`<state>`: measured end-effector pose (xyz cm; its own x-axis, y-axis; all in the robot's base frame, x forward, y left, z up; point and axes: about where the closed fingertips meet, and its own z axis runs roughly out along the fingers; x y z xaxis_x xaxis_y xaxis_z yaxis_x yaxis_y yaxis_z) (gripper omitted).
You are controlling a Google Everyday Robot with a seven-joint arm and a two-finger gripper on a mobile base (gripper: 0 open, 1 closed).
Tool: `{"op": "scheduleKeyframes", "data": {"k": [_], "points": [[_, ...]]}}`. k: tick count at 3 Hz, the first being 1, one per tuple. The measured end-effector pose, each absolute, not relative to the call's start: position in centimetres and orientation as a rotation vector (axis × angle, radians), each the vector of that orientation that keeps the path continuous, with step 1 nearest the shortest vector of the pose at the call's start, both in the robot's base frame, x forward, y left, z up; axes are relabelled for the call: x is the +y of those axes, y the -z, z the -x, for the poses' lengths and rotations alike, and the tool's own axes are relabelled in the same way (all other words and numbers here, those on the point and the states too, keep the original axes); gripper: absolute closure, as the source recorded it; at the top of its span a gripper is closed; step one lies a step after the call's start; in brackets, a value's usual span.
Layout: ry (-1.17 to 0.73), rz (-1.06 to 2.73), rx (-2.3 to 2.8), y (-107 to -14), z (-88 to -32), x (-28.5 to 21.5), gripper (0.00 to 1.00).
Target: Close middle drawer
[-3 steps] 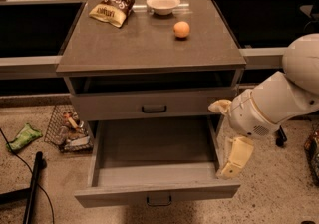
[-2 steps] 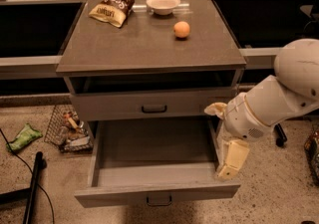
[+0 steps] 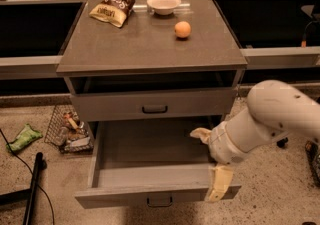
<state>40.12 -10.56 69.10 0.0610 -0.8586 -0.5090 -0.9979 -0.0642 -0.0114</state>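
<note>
The middle drawer [image 3: 150,195] is the grey one pulled far out below the cabinet top, its inside empty and its small dark handle [image 3: 160,201] at the centre of the front. My gripper [image 3: 210,159] is at the drawer's right side. One cream finger [image 3: 200,133] reaches over the drawer's inside. The other finger [image 3: 219,184] hangs against the right end of the drawer front. The fingers stand apart and hold nothing.
The drawer above [image 3: 154,104] is nearly shut. On the cabinet top [image 3: 125,49] lie a chip bag [image 3: 114,5], a white bowl [image 3: 164,3] and an orange [image 3: 182,29]. A wire basket [image 3: 67,129], a green packet [image 3: 22,137] and a black pole [image 3: 32,186] are on the floor at left.
My gripper has moved down and to the left, from beside the upper drawer to the right front corner of the open drawer. The drawer has not moved.
</note>
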Motion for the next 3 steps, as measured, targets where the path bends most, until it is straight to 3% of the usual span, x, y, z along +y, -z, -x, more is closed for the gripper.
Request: {"op": "scheduleKeyframes", "data": {"k": [1, 2, 3], "points": [[-0.565, 2.008, 1.827, -65.5, -39.5, -9.5, 0.0], [-0.619, 1.994, 1.853, -61.0, -39.2, -9.3, 0.17], [-0.708, 1.902, 1.906, -56.5, -39.3, -10.6, 0.41]]}}
